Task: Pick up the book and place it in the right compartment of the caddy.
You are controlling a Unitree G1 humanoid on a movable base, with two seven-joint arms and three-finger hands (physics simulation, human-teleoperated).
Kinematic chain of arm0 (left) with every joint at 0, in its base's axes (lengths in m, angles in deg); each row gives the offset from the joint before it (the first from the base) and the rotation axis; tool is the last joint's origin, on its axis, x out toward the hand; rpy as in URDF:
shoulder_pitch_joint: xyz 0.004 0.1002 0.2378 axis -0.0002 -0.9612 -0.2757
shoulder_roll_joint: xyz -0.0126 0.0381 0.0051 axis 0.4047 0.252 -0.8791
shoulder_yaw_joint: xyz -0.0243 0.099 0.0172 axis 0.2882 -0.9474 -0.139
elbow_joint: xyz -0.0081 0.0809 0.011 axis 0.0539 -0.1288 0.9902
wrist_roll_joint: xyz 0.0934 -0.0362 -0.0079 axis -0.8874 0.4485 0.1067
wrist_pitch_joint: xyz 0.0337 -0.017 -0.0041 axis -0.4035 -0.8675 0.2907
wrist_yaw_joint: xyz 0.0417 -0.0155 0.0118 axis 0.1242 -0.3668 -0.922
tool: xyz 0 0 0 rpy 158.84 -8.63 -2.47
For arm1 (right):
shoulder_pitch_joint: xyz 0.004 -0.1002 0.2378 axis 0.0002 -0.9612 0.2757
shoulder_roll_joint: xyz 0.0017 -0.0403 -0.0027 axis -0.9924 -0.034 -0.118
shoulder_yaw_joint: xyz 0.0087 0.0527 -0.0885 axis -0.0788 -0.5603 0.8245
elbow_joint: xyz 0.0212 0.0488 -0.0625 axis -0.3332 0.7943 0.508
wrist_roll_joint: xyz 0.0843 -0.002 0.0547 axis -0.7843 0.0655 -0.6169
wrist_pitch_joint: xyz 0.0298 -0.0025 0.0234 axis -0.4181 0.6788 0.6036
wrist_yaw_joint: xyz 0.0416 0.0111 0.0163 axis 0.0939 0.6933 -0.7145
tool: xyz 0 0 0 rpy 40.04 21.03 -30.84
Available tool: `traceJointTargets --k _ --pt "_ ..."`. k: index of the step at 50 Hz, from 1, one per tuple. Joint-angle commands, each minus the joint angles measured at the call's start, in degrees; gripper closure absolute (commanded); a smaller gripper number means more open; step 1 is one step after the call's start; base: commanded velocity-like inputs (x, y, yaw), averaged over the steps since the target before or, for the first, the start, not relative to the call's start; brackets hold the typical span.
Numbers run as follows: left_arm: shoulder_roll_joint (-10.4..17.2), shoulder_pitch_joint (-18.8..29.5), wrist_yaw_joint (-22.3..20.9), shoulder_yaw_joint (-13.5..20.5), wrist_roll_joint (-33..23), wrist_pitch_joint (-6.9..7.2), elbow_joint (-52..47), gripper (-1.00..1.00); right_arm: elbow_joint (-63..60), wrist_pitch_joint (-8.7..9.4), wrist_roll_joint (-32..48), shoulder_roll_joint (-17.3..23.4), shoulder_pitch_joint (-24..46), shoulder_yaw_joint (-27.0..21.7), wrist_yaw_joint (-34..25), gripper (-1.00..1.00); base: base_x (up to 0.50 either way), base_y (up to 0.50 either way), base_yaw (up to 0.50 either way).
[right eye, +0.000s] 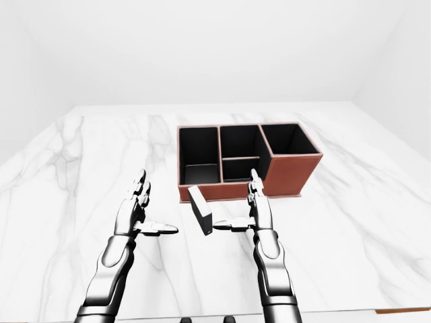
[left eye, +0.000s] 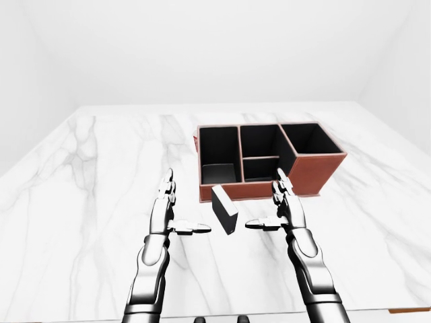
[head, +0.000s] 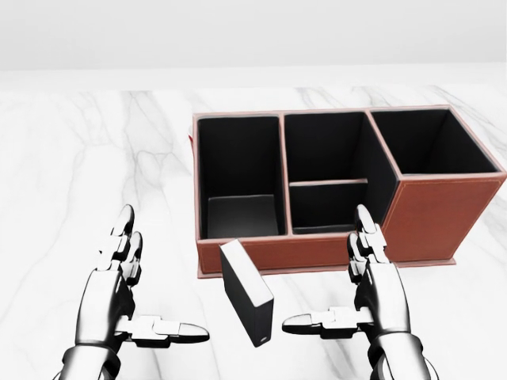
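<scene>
book [head: 246,294]: black | caddy [head: 432,214]: reddish-brown (black inside) | table [head: 71,174]: white marble, grey veins
</scene>
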Motion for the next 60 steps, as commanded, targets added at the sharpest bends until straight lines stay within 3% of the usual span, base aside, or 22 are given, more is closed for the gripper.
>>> traceJointTargets --k 1,11,14,19,22,35,40,43,60 --pt "-0.01 0.11 0.05 -0.04 -0.14 -0.2 0.41 -1.0 -0.71 -0.03 0.57 -0.03 -0.42 0.29 -0.03 -1.0 0.0 0.0 0.0" --pt "-0.04 0.13 -0.15 -0.09 0.01 -0.03 0.23 -1.0 -0.53 0.55 0.34 -0.01 -0.2 0.15 -0.34 -1.0 0.0 0.0 0.0" --pt "-0.18 0.04 -0.36 0.06 0.86 0.67 -0.42 -1.0 -0.4 0.76 0.28 0.02 0.04 0.07 -0.38 -1.0 0.0 0.0 0.0" --pt "-0.15 -0.47 -1.29 -0.27 1.62 0.1 -1.11 -1.0 -0.04 0.51 0.33 -0.03 -0.05 0.13 -0.36 -1.0 0.0 0.0 0.0" --pt "-0.08 -0.96 -1.85 -0.59 1.49 0.63 -2.27 -1.0 0.29 0.48 0.25 -0.01 0.14 0.05 -0.39 -1.0 0.0 0.0 0.0" --pt "-0.19 -0.96 -1.61 -0.86 0.38 0.96 -1.7 -1.0 0.22 0.77 0.26 0.0 0.18 0.09 -0.34 -1.0 0.0 0.0 0.0" --pt "-0.13 -0.57 -1.47 -0.59 0.33 0.28 -0.49 -1.0 -0.53 1.17 0.49 -0.09 -0.16 0.28 -0.17 -1.0 0.0 0.0 0.0" --pt "-0.16 -0.76 -1.32 -0.66 0.15 0.74 -1.05 -1.0 -1.02 1.28 0.66 -0.14 -0.5 0.31 0.05 -1.0 0.0 0.0 0.0" --pt "-0.08 -0.44 -1.23 -0.41 0.14 0.54 -0.21 -1.0 1.51 -1.59 2.72 -0.86 -1.94 2.1 0.69 -1.0 0.0 0.0 0.0"
